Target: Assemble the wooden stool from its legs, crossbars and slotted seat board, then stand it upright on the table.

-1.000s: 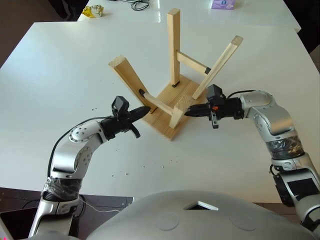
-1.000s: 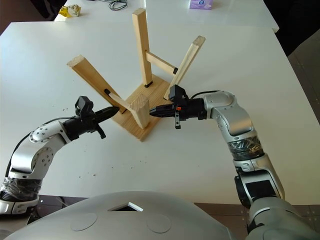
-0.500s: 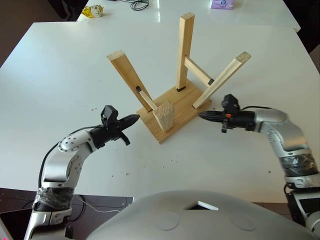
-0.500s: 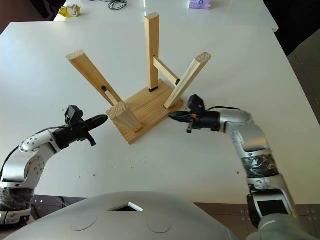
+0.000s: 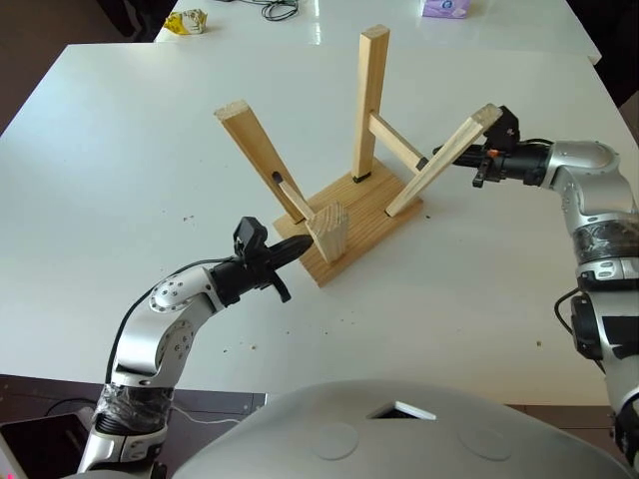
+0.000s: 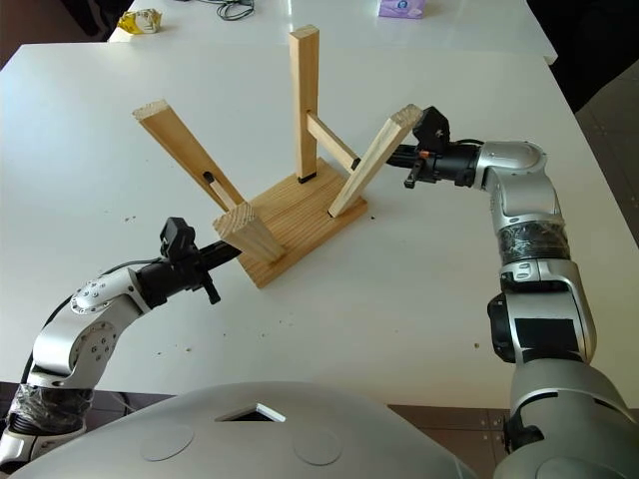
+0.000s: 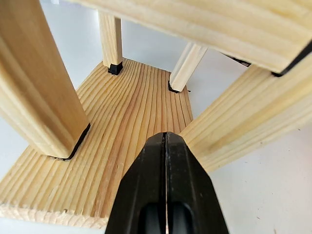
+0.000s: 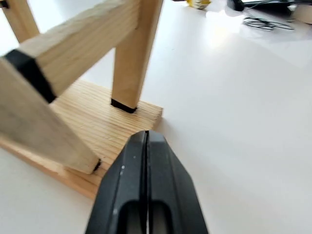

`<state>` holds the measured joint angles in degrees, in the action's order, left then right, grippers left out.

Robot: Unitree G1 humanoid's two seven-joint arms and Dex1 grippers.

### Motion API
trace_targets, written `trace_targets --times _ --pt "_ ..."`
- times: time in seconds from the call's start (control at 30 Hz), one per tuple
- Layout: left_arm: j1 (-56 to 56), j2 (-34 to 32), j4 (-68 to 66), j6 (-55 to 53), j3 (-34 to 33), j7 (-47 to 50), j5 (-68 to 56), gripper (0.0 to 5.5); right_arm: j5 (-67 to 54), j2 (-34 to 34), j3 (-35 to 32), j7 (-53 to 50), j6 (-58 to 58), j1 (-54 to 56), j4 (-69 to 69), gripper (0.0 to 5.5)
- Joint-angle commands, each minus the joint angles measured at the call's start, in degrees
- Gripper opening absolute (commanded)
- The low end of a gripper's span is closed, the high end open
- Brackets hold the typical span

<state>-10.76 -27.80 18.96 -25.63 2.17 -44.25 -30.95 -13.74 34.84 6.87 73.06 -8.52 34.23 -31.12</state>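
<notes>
The stool (image 5: 351, 190) sits upside down on the white table (image 5: 130, 150), its seat board (image 5: 371, 206) flat on the tabletop and all four legs pointing up and splaying outward. The far leg (image 5: 369, 100) is nearly vertical, and a crossbar (image 5: 394, 140) joins it to the right leg (image 5: 421, 183), which leans out toward the robot's right. The left leg (image 5: 258, 152) leans the other way and is tied by a second crossbar (image 5: 297, 198) to the near leg (image 5: 327, 232). The left gripper (image 5: 303, 240) has its fingers pressed together with nothing between them. Its tip lies low at the near corner of the seat board, just beside the near leg (the left wrist view looks straight in under the legs along the board's grain). The right gripper (image 5: 440, 157) is likewise closed on nothing and is held up off the table against the outer side of the right leg, about halfway up. Its tip seems to touch the wood, though the head views don't settle that. A yellow packet (image 5: 187, 21) lies on the table behind.
</notes>
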Motion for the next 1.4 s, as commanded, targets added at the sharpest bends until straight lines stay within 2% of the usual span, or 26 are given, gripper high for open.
trace_targets --times 0.03,0.27,0.63,0.9,1.17,1.27,1.4 --pt "2.84 -1.5 -5.32 1.14 0.75 -1.13 3.11 0.01 -1.26 0.48 1.1 3.71 -2.58 -3.64 5.66 0.0" --pt "8.74 -3.69 -14.64 4.15 0.6 -4.78 6.97 0.01 -4.14 2.01 0.91 4.56 -9.33 -12.69 19.3 0.0" --pt "13.55 -3.94 -19.7 5.82 2.12 -8.85 8.92 0.01 -12.79 2.4 -1.68 -3.95 -21.86 -32.0 43.92 0.0" --pt "5.46 -4.41 -9.45 2.22 -0.25 -8.6 5.47 0.01 -13.7 4.38 -4.03 -6.89 -22.59 -33.12 43.85 0.0" --pt "0.73 -3.43 -2.41 0.09 -1.41 -5.03 4.33 0.01 -12.7 7.66 -4.56 -5.48 -20.63 -35.67 43.48 0.0" --pt "0.67 -3.59 -2.94 0.41 -4.83 -2.78 4.27 0.01 -13.28 7.9 -5.03 -5.86 -20.79 -35.81 43.96 0.0" --pt "-1.71 -5.71 2.42 -2.35 -15.72 -1.04 -1.97 0.01 -12.97 9.74 -8.82 -6.65 -19.6 -38.34 43.15 0.0"
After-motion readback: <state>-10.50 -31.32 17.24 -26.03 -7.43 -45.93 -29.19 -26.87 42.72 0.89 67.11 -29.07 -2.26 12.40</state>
